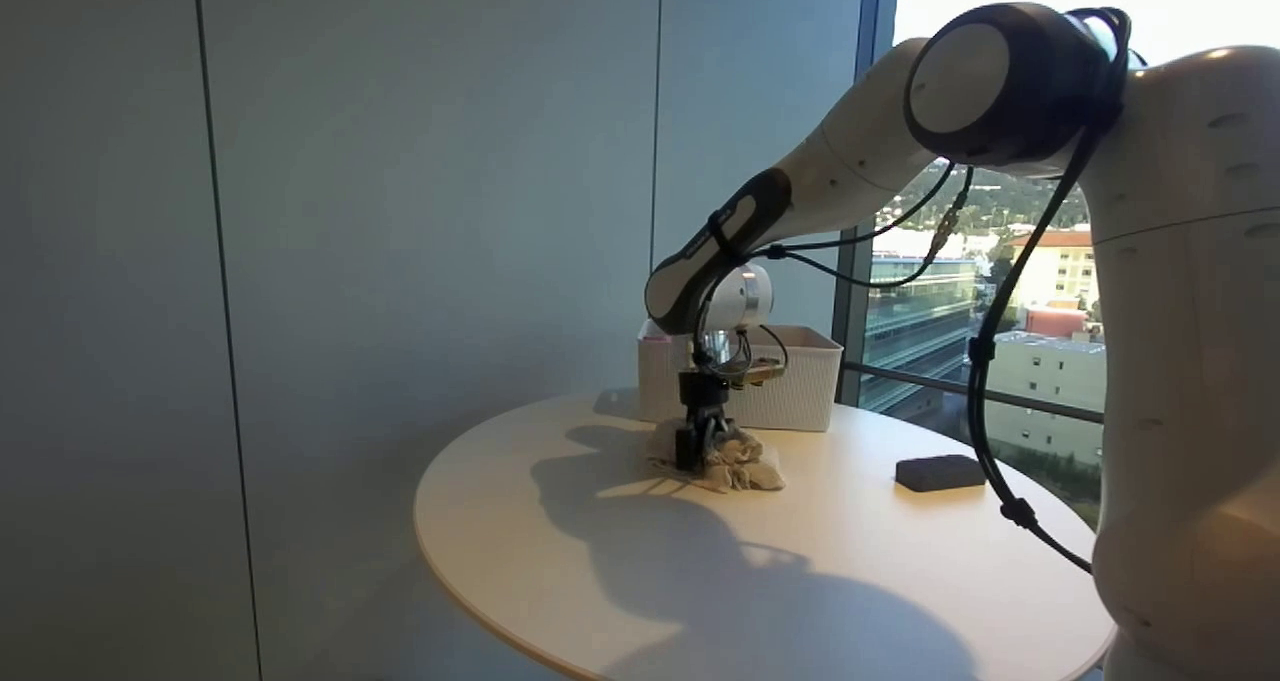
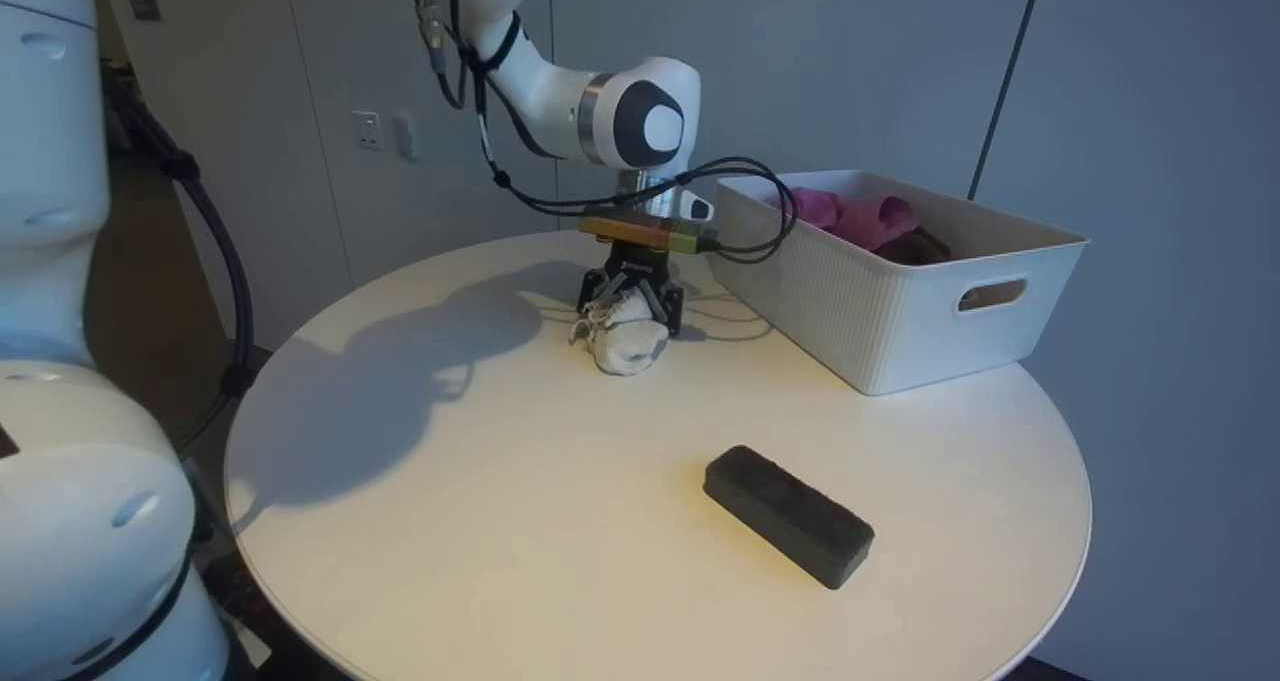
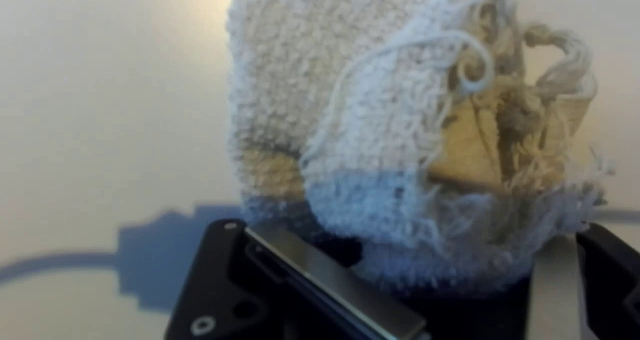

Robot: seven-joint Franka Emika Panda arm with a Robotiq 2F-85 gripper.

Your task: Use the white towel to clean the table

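Note:
The white towel [image 1: 748, 464] lies crumpled in a small heap on the round white table [image 1: 850, 551]. It also shows in an exterior view [image 2: 630, 347]. In the wrist view the towel [image 3: 360, 110] is folded, with frayed threads on its right side. My gripper [image 2: 632, 319] points down at the table. Its fingers are nearly closed, with part of the towel between them. In the wrist view the gripper [image 3: 407, 230] has one finger on each side of the towel's lower end. The towel part deep between the fingers is dark and partly hidden.
A white ribbed basket [image 2: 960, 331] holding pink cloth [image 2: 870, 221] stands close beside the gripper; the basket [image 1: 800, 391] shows behind it too. A dark rectangular block [image 2: 790, 516] lies on the table, also in an exterior view [image 1: 940, 473]. A wall rises behind the table.

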